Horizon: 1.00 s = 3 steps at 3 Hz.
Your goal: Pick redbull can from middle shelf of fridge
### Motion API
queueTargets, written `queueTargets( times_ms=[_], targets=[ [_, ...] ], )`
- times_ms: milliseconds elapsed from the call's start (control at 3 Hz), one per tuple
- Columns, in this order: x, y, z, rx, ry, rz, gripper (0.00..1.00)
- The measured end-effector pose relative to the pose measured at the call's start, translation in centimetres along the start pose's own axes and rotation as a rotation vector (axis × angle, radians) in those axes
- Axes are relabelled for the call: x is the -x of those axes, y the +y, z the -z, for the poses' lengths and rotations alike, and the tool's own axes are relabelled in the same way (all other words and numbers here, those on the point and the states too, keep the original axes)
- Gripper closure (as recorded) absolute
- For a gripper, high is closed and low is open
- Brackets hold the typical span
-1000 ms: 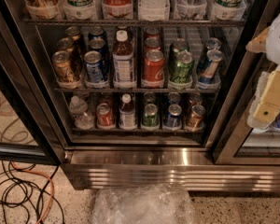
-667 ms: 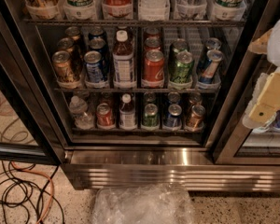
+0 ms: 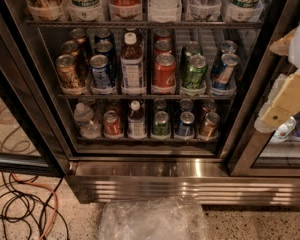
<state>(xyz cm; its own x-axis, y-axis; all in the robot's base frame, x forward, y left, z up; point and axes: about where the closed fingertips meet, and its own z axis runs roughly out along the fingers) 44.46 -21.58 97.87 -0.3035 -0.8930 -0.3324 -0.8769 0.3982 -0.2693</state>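
Observation:
The fridge (image 3: 190, 181) stands open in front of me, with three wire racks. On the middle shelf (image 3: 140, 97) a slim blue-and-silver redbull can (image 3: 224, 72) leans at the far right, with a second like can (image 3: 226, 50) behind it. To its left are a green can (image 3: 195, 73), a red can (image 3: 164, 72), a bottle (image 3: 132, 64), a dark-blue soda can (image 3: 101, 72) and a brown can (image 3: 70, 73). My gripper (image 3: 276, 81) is at the right edge, outside the fridge, level with the middle shelf and right of the redbull can. Its cream fingers are apart and empty.
The top rack (image 3: 140, 23) holds bottles and cans in cups; the bottom rack (image 3: 145, 139) holds small cans and bottles. A dark door frame post (image 3: 250, 109) stands between gripper and shelf. Cables (image 3: 25, 204) lie on the floor at left and a clear plastic bag (image 3: 152, 219) below the fridge.

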Motion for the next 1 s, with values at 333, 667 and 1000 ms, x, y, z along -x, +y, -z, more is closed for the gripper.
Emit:
queueTargets(
  times_ms=[333, 667, 1000],
  targets=[
    [0.9, 2.8, -0.3, -0.005, -0.113, -0.193, 0.00],
    [-1.0, 4.1, -1.8, 0.012, -0.163, -0.381, 0.00],
    [-0.4, 3.9, -1.8, -0.011, -0.215, -0.421, 0.00]
  ],
)
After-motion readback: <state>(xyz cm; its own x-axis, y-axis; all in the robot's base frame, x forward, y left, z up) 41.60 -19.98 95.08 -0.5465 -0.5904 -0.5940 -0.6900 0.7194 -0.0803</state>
